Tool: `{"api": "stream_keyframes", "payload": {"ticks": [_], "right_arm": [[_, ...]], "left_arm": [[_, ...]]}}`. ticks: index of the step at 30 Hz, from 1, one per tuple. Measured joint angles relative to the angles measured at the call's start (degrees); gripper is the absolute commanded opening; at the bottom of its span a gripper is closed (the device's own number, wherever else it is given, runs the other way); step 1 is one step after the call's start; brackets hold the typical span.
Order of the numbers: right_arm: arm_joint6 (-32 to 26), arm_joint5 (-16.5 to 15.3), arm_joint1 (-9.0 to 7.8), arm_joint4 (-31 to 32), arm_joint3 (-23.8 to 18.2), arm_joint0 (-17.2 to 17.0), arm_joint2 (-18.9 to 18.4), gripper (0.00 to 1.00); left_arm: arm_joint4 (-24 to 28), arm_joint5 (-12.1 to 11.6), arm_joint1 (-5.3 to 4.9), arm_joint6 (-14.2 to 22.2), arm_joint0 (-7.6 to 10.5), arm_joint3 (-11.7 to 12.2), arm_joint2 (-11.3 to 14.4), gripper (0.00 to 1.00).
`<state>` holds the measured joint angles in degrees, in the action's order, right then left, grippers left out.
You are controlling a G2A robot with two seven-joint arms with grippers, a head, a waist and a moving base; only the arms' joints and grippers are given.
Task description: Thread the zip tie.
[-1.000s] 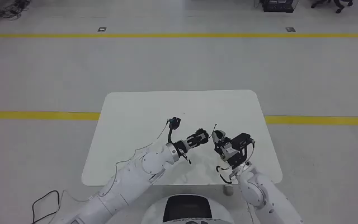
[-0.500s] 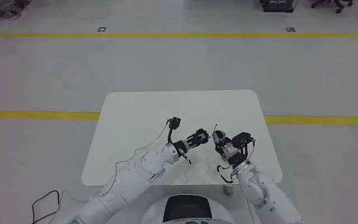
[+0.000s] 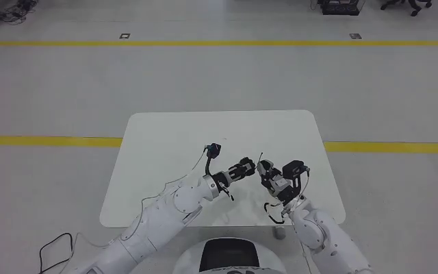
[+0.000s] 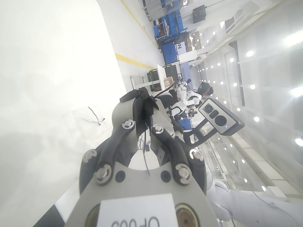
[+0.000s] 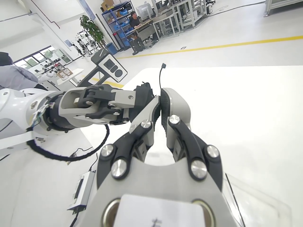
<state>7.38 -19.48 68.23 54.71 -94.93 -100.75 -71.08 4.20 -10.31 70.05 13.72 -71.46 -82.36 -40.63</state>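
Note:
A thin black zip tie (image 5: 160, 81) stands upright from my right gripper (image 5: 161, 101), which is shut on its strap; the tie's small square head (image 5: 163, 66) is at the top. My left gripper (image 5: 144, 91) sits tip to tip against the right one, above the table's near middle. In the left wrist view my left gripper (image 4: 142, 102) is shut, and a black strap (image 4: 144, 152) runs back from between its fingers. From above, the left gripper (image 3: 246, 165) and right gripper (image 3: 263, 170) meet, with the zip tie (image 3: 259, 157) rising between them.
The white table (image 3: 205, 130) is bare across its far half. A clear plastic tray (image 5: 255, 204) holding another black tie lies near the right arm, and a loose tie (image 4: 93, 118) lies on the table. A small grey box (image 5: 82, 185) with a cable sits at the near edge.
My right gripper has shifted slightly left with the zip tie, closing the gap to the left gripper. The left arm has barely moved.

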Motion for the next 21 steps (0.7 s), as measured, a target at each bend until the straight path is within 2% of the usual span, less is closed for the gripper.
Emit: {"api": "stream_keyframes", "payload": {"ticks": [4, 5, 6, 7, 13, 21], "right_arm": [[-0.1, 0.0, -0.27, -0.1, 0.0, 0.1, 0.3, 0.0], [0.0, 0.0, -0.34, 0.0, -0.1, 0.1, 0.4, 0.11], [0.0, 0.0, -0.45, 0.1, -0.2, 0.1, 0.4, 0.94], [0.1, 0.0, -0.53, 0.1, -0.3, 0.1, 0.4, 1.0], [0.4, 0.0, -1.09, 0.2, -1.5, -0.8, -0.8, 1.0], [1.0, 0.0, -2.0, 0.7, -3.8, -3.2, -5.1, 1.0]], "left_arm": [[0.0, 0.0, 0.0, 0.0, 0.0, 0.0, 0.0, 0.0], [0.0, 0.0, 0.0, 0.0, 0.0, 0.0, 0.0, 0.0], [0.0, 0.0, 0.0, 0.0, 0.0, 0.0, 0.0, 0.0], [0.0, 0.0, 0.0, 0.0, 0.0, 0.0, 0.0, 0.0], [0.0, 0.0, 0.0, 0.0, 0.0, 0.0, 0.0, 0.0], [0.0, 0.0, 0.0, 0.0, 0.0, 0.0, 0.0, 0.0]]}}
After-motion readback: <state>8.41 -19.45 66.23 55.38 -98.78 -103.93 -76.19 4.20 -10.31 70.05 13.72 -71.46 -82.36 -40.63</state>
